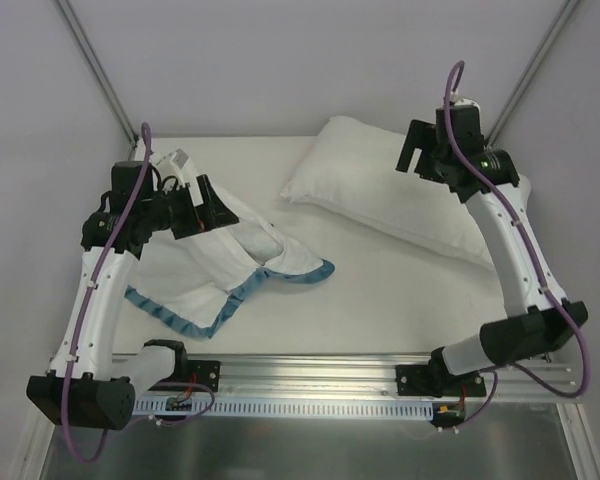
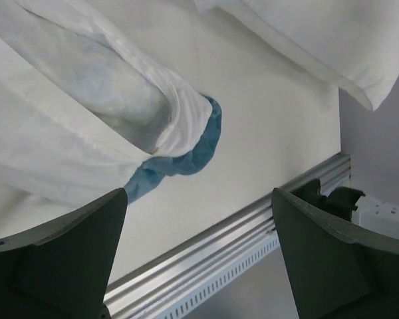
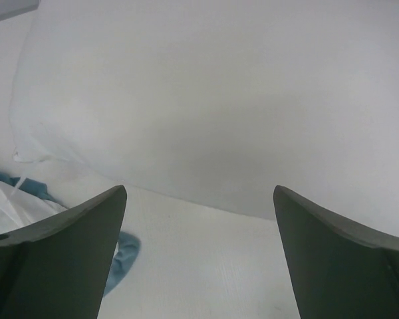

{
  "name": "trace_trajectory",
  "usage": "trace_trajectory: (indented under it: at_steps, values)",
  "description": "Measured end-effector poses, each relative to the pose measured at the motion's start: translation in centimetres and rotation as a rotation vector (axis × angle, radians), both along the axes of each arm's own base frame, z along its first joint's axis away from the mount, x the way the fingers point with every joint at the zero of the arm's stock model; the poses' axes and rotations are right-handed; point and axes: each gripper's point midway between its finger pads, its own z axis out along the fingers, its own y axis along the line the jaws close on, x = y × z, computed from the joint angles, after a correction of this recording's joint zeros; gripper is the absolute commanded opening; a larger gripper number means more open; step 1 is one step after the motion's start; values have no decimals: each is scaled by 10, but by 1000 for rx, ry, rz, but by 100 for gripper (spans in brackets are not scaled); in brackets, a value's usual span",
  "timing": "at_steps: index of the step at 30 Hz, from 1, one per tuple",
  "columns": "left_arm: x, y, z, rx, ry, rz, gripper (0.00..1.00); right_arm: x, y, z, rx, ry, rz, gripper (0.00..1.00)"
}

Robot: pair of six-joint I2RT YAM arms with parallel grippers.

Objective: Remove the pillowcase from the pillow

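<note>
The pillowcase [image 1: 205,275] lies limp on the left of the table, white inside out, teal ruffle along its near and right edges. It also shows in the left wrist view [image 2: 86,126] and its teal edge in the right wrist view [image 3: 123,256]. The plain white pillow [image 1: 400,195] lies bare at the back right, apart from the pillowcase. It fills the right wrist view [image 3: 219,106] and shows at the top of the left wrist view [image 2: 332,40]. My left gripper [image 1: 212,212] is open and empty above the pillowcase. My right gripper [image 1: 417,160] is open and empty above the pillow.
A metal rail [image 1: 310,375] runs along the table's near edge, in front of the arm bases; it also shows in the left wrist view [image 2: 226,259]. Grey walls and slanted frame bars [image 1: 100,70] close the back and sides.
</note>
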Motion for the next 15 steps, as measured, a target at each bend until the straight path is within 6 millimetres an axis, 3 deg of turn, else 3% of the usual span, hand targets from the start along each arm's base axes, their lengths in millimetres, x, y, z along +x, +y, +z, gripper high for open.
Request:
trace_trajectory:
  at_steps: [3, 8, 15]
  values:
    - [-22, -14, -13, 11, 24, -61, 90, -42, -16, 3, -8, -38, -14, 96]
    - [-48, -14, -35, 55, 78, -66, 90, -110, -44, -31, -44, -16, -55, 96]
    - [-61, -9, -41, 69, 88, -56, 90, -162, -51, -82, -79, 88, -50, 96]
